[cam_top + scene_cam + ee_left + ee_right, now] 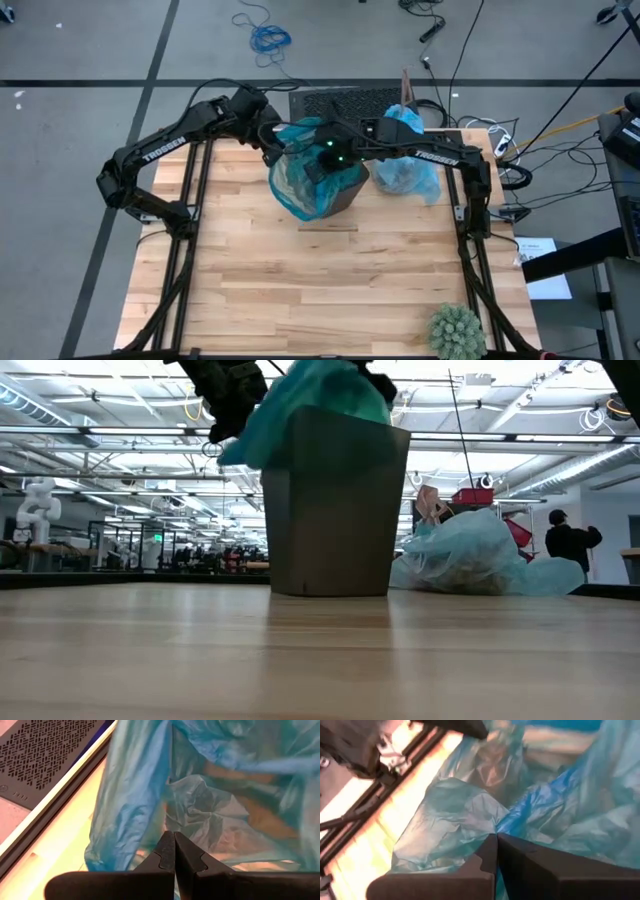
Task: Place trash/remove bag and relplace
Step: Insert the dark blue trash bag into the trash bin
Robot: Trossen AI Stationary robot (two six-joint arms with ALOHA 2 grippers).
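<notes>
A dark bin (pixel 335 500) stands upright at the table's far middle. A teal-green plastic bag (pixel 300 185) is draped over its top and down its left side, also bunched above the rim in the low view (pixel 310 400). My left gripper (pixel 275 148) is shut on this bag at the bin's far left. My right gripper (pixel 315 168) is shut on it above the bin's mouth. The pale sky-blue bag (pixel 408 165) lies slumped on the table right of the bin, dim shapes showing through it. No loose trash shows. My left gripper pinches a fold of the teal-green bag (pixel 167 827) between its two shut fingers (pixel 174 836), coming slanting down from the table's far left. The plastic hangs slack beyond the fingers, down the bin's side. My right gripper pinches a crumpled fold of the teal-green bag (pixel 495 827) between its shut fingers (pixel 496 840), slanting down from the right above the bin's mouth. One layer or several, I cannot tell. The plastic lies loose and crinkled around the fingertips.
A spiky green ball (pixel 457 330) sits at the table's near right corner. Behind the far edge lies a dark perforated panel (pixel 335 102), with cables on the floor. The near half of the wooden table (pixel 300 290) holds nothing else.
</notes>
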